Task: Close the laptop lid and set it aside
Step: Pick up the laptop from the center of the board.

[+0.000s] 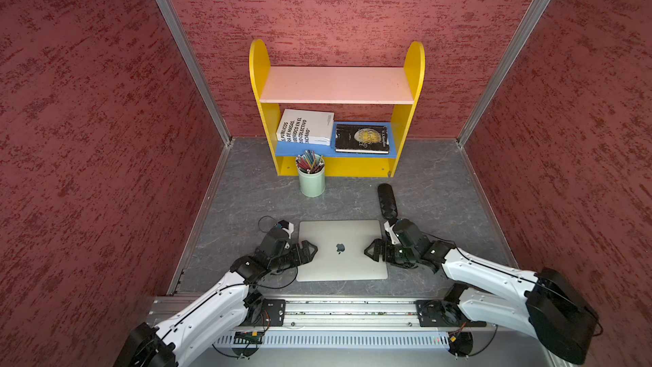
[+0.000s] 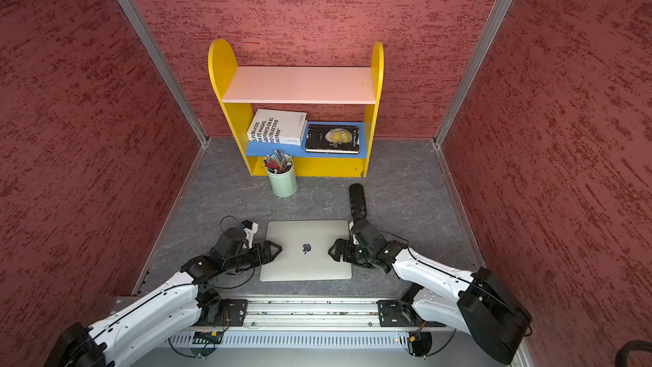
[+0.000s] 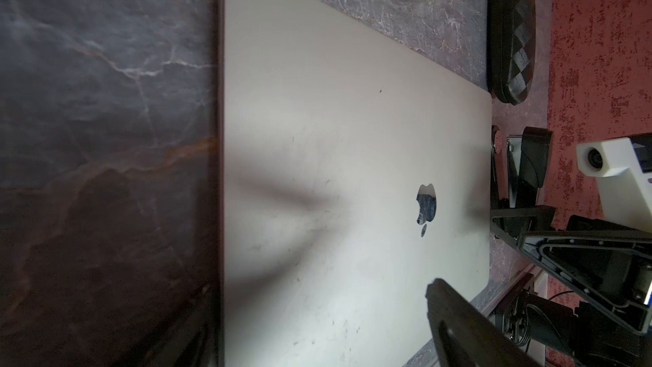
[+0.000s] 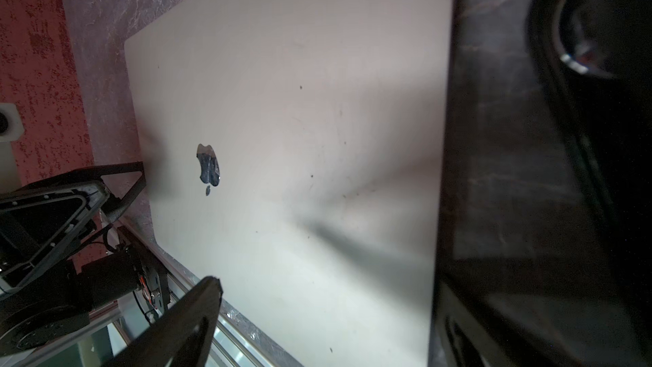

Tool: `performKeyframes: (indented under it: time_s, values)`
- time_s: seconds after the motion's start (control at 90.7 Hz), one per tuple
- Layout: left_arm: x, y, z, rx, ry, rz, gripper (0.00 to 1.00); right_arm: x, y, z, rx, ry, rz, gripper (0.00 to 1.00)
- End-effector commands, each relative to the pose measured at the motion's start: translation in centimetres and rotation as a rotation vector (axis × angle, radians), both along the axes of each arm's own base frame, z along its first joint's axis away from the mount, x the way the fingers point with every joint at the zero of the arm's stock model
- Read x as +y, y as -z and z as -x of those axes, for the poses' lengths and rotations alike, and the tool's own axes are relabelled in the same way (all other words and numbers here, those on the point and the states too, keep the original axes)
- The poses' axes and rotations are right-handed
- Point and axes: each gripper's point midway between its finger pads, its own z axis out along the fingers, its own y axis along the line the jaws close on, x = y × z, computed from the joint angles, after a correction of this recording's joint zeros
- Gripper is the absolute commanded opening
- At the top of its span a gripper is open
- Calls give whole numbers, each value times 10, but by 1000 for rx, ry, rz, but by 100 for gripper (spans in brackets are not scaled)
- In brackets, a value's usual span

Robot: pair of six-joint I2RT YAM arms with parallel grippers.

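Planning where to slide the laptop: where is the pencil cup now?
In both top views the pencil cup stands in front of the left end of the yellow shelf, beyond the closed laptop.

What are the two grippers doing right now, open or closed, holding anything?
Left gripper: jaws open, holding nothing.
Right gripper: jaws open, holding nothing.

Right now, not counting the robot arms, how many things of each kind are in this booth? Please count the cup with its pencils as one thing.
Thin silver-grey laptop, lid shut: 1
Books (white book, black book): 2
Yellow wooden bookshelf: 1
Mint-green cup of coloured pencils: 1
Black oblong faceted case: 1
Total: 6
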Motion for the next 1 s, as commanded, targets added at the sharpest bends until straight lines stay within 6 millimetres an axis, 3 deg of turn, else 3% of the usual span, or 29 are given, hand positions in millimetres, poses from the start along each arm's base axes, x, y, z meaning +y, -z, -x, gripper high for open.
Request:
performKeyframes:
  time_s: [0.0,0.716,0.992]
  values:
    - [-30,-20,16,17,134,172,92,9,10,16,73,-65,-31,97]
    - [-37,-35,14,0,148,314,82,31,-16,12,45,-91,-188,90]
    - [-35,-40,14,-14,141,332,78,29,-19,12,33,-85,-194,89]
